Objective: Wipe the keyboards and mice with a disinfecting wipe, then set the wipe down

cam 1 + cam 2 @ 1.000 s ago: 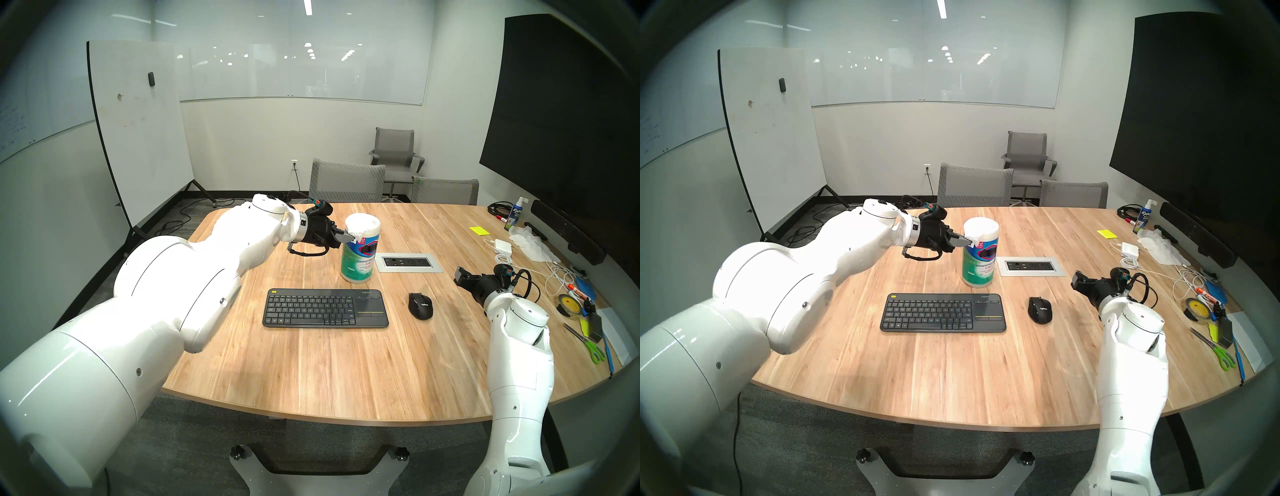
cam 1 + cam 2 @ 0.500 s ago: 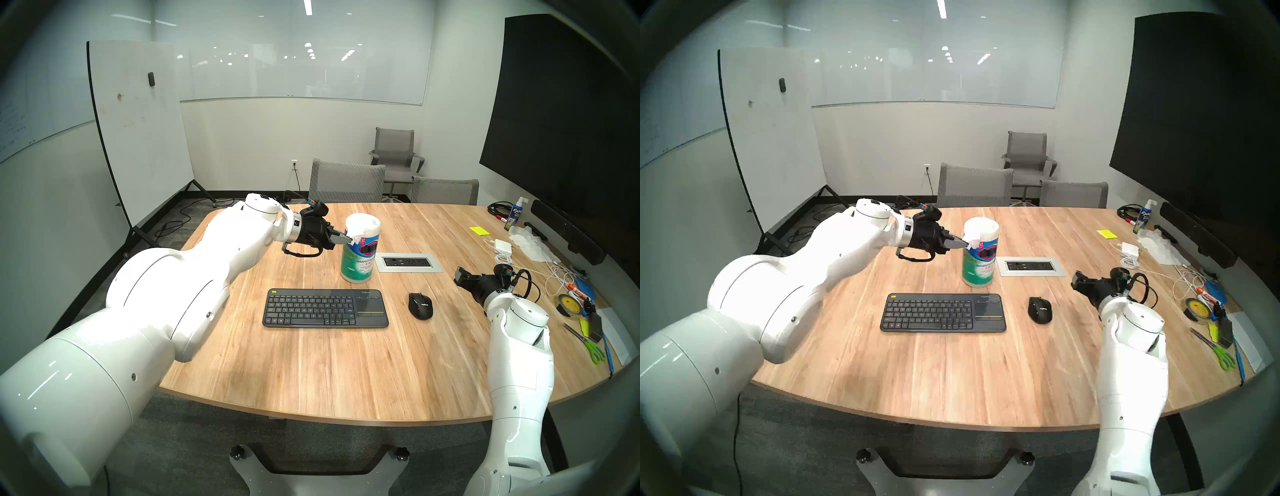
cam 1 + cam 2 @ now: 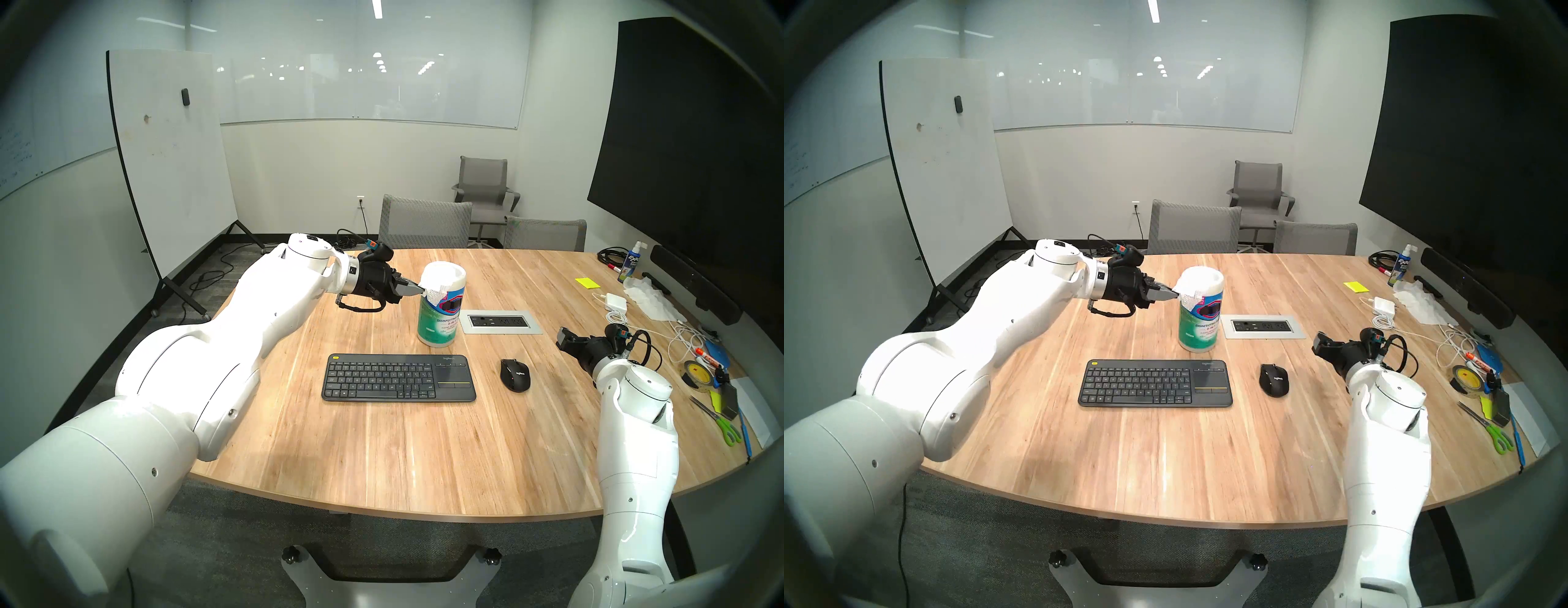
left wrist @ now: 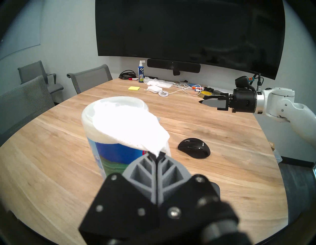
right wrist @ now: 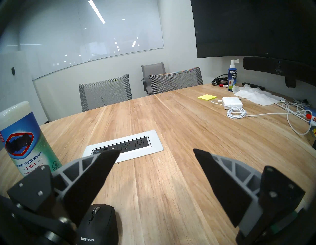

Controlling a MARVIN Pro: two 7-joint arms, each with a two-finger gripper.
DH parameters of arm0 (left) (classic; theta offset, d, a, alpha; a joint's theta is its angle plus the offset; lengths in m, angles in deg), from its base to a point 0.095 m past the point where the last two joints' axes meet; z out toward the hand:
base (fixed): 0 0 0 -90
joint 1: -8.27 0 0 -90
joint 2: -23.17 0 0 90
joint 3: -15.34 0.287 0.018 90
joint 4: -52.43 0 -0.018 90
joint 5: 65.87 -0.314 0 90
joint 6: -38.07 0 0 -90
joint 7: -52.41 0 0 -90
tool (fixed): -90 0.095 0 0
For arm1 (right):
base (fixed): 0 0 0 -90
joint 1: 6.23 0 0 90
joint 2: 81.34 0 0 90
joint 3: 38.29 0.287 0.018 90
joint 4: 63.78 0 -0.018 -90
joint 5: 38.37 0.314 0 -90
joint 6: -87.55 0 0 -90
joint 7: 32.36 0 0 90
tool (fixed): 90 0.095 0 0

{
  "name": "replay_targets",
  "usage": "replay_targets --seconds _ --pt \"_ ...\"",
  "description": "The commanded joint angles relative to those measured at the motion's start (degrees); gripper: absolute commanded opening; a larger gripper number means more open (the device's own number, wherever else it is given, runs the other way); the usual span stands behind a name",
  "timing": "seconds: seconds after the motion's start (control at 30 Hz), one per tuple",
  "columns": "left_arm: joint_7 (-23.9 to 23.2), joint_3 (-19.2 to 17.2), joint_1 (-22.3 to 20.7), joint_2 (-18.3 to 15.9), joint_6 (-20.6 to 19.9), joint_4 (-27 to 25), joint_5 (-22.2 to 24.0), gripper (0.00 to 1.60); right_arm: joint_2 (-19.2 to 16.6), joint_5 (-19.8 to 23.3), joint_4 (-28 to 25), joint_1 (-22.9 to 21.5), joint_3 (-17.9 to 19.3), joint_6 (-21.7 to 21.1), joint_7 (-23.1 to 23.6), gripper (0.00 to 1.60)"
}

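Note:
The white disinfecting wipe (image 3: 437, 281) sticks out of the top of the tall canister (image 3: 439, 322) and drapes over its near left rim. My left gripper (image 3: 422, 290) is shut on the wipe's (image 4: 126, 126) corner, just left of the canister (image 4: 116, 157). In front of the canister the dark grey keyboard (image 3: 399, 378) lies flat, with the black mouse (image 3: 514, 374) to its right. My right gripper (image 5: 156, 152) hovers open and empty above the table right of the mouse (image 5: 97, 220).
A silver power outlet plate (image 3: 500, 321) is set into the table behind the mouse. Along the right edge lie a spray bottle (image 3: 632, 261), tissues (image 3: 649, 299), a charger with cables (image 3: 615, 302), tape (image 3: 695, 371) and scissors (image 3: 721, 422). Grey chairs (image 3: 424, 223) stand at the far side.
My left arm has drawn back to the left with its gripper still shut, pulling more of the wipe out over the canister's rim. The right arm has stayed still.

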Motion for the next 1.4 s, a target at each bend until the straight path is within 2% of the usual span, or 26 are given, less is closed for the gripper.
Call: replay_targets --seconds 0.0,0.27,0.53,0.77,1.37 --pt "0.88 -1.4 0.66 -2.09 -1.77 -6.9 0.64 0.0 -0.1 0.04 -1.14 -0.67 -0.03 0.19 -0.1 1.6" --pt "1.12 -2.3 3.01 -3.88 -4.47 -13.2 0.89 0.0 -0.09 0.04 -1.14 -0.67 -0.03 0.19 -0.1 1.6" --pt "-0.63 -2.01 6.19 -6.22 -7.6 -19.06 0.92 0.0 -0.1 0.04 -1.13 -0.67 -0.03 0.19 -0.1 1.6" --pt "-2.44 -2.24 8.61 -9.36 -10.13 -24.59 0.81 0.0 -0.12 0.05 -1.08 -0.69 -0.03 0.21 -0.07 1.6" --pt "-5.03 -5.69 15.31 -17.15 -16.02 -40.02 1.67 0.0 -0.15 0.05 -0.99 -0.71 -0.03 0.23 -0.03 1.6"
